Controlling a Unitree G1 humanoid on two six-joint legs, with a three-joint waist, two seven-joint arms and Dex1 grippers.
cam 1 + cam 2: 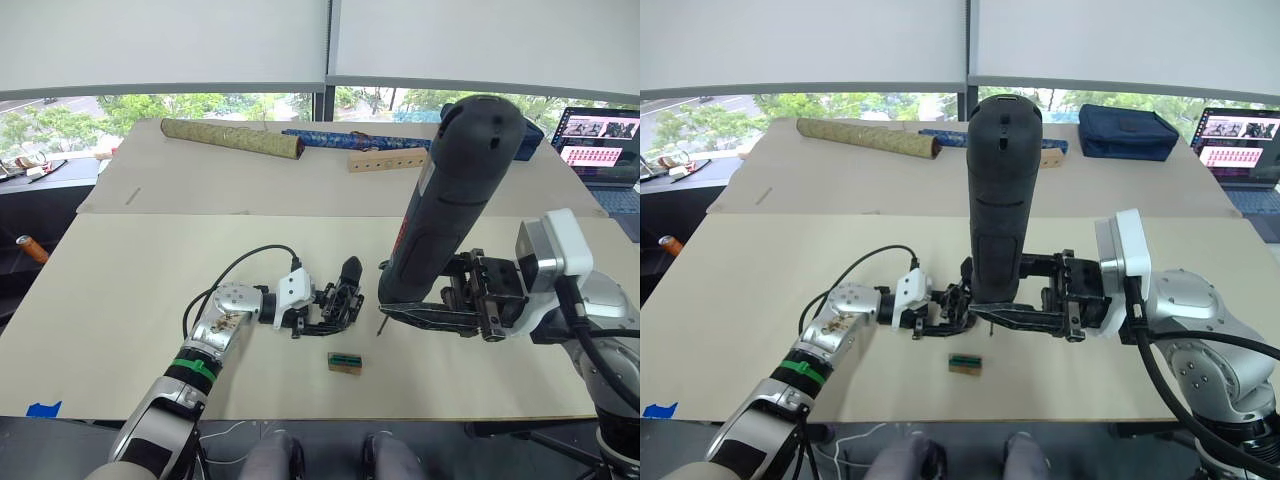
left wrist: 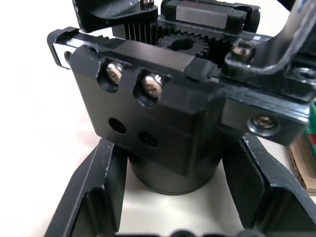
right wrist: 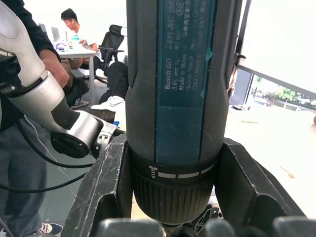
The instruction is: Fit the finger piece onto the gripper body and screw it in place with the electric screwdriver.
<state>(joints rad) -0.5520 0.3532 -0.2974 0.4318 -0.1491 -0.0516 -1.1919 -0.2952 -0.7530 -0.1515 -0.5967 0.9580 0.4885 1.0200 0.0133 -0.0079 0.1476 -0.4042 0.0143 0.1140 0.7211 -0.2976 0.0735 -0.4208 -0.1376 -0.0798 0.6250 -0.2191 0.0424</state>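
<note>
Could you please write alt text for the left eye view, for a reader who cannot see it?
The right claw holds the electric screwdriver nearly upright over a tan table, its bit pointing down beside the gripper body. The left claw grips that gripper body, and a small wooden block lies just in front.

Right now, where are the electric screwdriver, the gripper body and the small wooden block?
electric screwdriver (image 1: 450,190): left eye view, middle of its dark barrel.
gripper body (image 2: 148,128): left wrist view, front face of the black block, below the two screws.
small wooden block (image 1: 345,363): left eye view, its green top.
</note>
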